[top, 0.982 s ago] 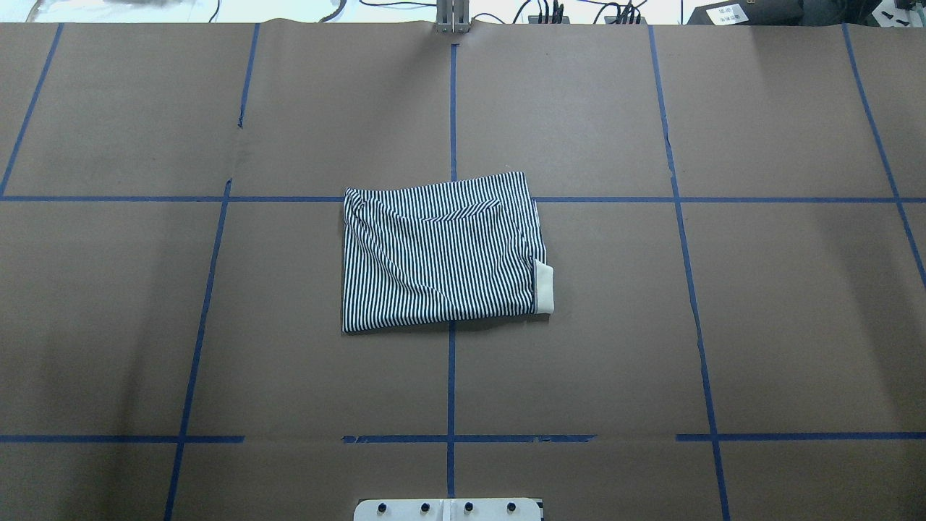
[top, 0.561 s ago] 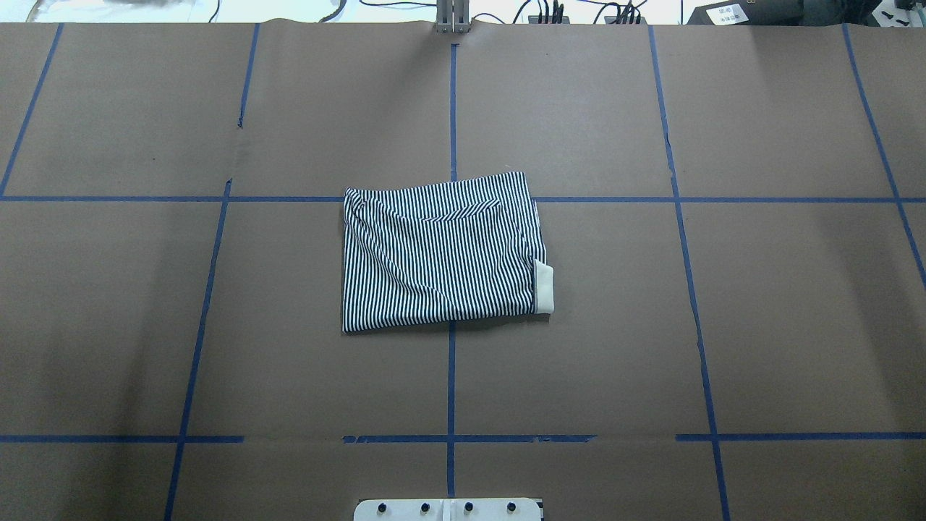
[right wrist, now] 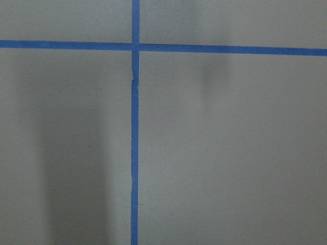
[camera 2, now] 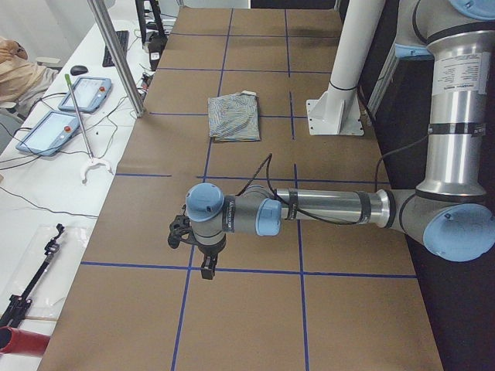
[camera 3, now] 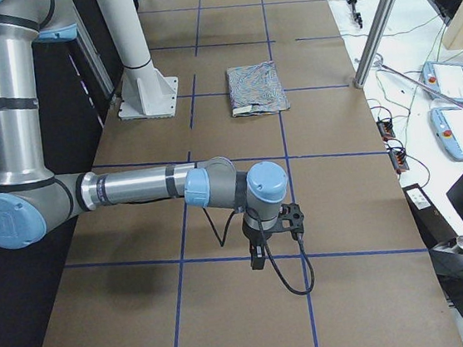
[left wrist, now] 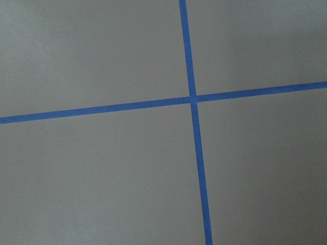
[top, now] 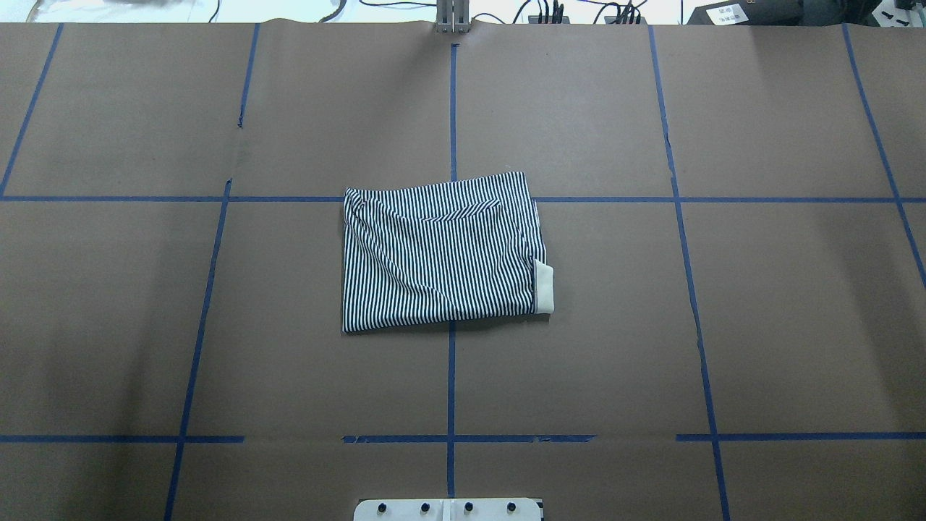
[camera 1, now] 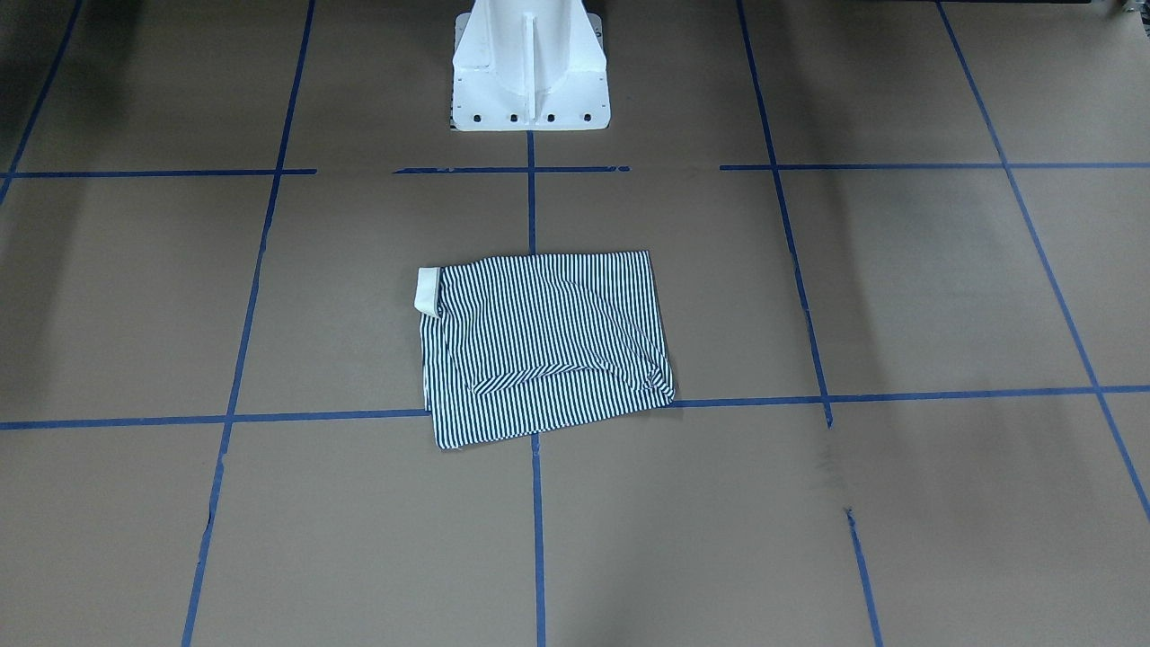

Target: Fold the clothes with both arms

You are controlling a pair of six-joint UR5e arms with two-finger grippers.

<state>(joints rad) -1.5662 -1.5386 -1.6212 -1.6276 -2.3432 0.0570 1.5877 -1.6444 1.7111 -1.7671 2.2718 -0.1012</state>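
Navy-and-white striped polo shirt folded flat on brown paper. Left gripper, right gripper well apart from it; opening: cannot tell.

L gripper, R gripper: jaw state too small to tell; pedestal base cut by btm edge.

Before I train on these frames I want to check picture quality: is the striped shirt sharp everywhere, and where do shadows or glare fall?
Overhead: the shirt shows crisp stripes; faint broad shadows lie on the brown paper, and the strip beyond the far edge is blown out. Both side views: the stripes smear into wavy moiré. Right wrist: soft vertical shadow bands; left wrist: fairly even light.
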